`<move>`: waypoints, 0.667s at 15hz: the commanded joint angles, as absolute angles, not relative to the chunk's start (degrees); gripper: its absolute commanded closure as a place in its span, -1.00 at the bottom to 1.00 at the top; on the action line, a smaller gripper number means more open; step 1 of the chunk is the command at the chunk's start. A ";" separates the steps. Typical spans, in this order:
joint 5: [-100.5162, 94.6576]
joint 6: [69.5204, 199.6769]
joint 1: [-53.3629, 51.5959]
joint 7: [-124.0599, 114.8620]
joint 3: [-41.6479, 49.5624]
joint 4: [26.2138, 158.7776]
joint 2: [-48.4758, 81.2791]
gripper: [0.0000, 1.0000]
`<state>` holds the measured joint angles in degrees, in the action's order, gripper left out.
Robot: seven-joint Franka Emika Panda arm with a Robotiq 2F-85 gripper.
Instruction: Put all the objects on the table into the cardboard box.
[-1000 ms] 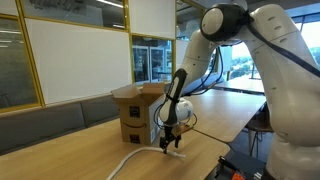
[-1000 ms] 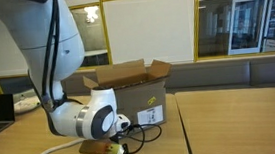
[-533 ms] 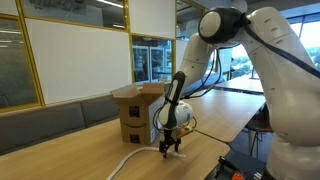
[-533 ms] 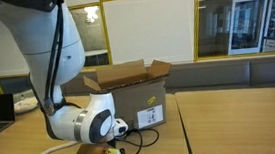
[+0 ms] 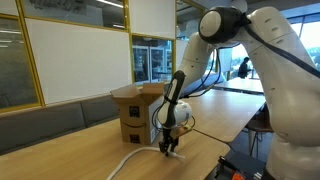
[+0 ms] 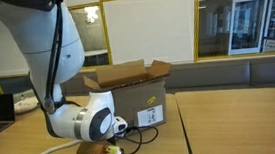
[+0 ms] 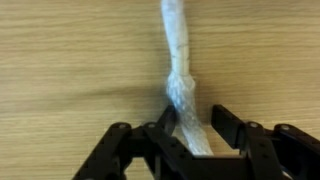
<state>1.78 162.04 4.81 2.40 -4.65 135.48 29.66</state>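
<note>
Gripper (image 7: 193,120) jaws sit narrow astride the long thin white plastic piece (image 7: 177,50) pointing to 12 o'clock; whether they hold it is unclear. Better to squeeze fully before lifting.

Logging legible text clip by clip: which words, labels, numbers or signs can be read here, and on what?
On the box, white label: print too small to read.
On the box, dark mark: blurred, unreadable.
No other text visible.

The arm (image 5: 270,60) bends steeply downward, gripper (image 5: 168,148) pointing straight down, its fingers (image 7: 164,126) only partly apart.
</note>
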 commanded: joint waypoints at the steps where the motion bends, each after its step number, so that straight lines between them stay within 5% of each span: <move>1: 1.98 162.02 4.08 3.26 -4.13 134.79 29.99 0.70; 3: 1.42 162.20 2.99 2.31 -3.15 134.81 29.82 0.81; 10: -7.65 163.10 -9.03 -7.51 9.19 137.22 24.76 0.71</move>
